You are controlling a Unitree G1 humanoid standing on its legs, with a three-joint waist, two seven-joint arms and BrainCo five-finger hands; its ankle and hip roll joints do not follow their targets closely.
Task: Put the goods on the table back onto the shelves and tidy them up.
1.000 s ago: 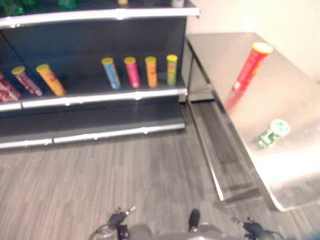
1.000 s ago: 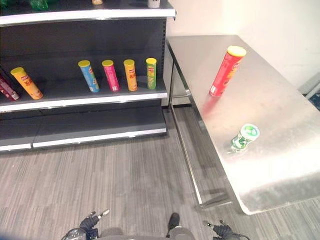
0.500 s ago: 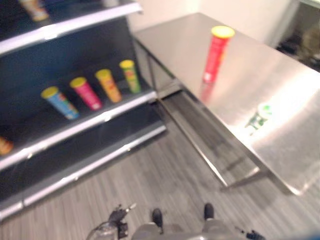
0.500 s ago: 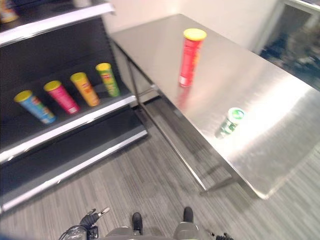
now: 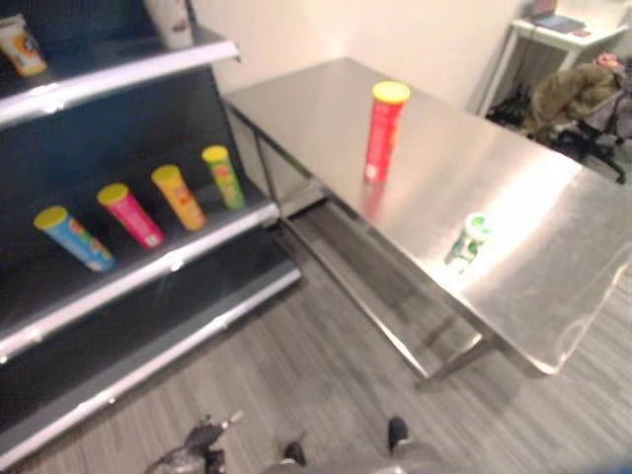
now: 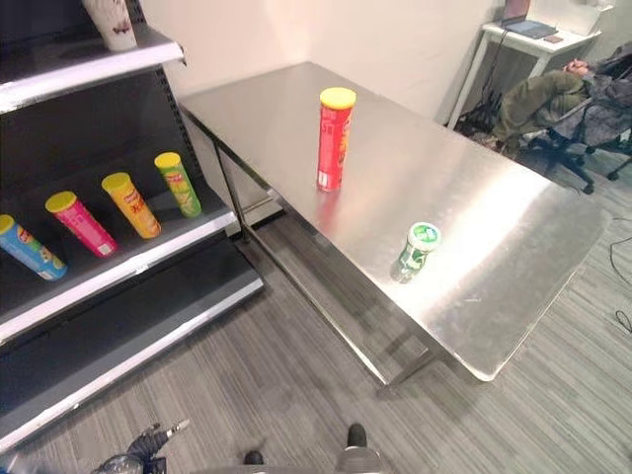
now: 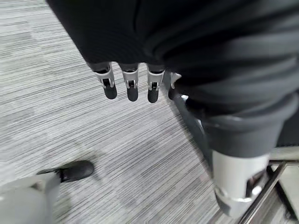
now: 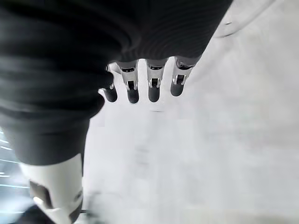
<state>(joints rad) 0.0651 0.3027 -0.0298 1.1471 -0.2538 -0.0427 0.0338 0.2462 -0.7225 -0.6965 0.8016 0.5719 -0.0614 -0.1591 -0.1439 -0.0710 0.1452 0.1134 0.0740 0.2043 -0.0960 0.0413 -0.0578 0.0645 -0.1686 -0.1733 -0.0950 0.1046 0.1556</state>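
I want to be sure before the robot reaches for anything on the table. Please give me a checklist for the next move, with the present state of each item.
1. Red canister stands upright on the steel table: ok.
2. Green cup upright: ok.
3. Left hand free, fingers relaxed, holding nothing: ok.
4. Right hand free, fingers relaxed: ok.
5. Hands within reach of the table goods: not ok; the left hangs low, the right is rising.
6. Free space on the shelf beside the green canister: ok.
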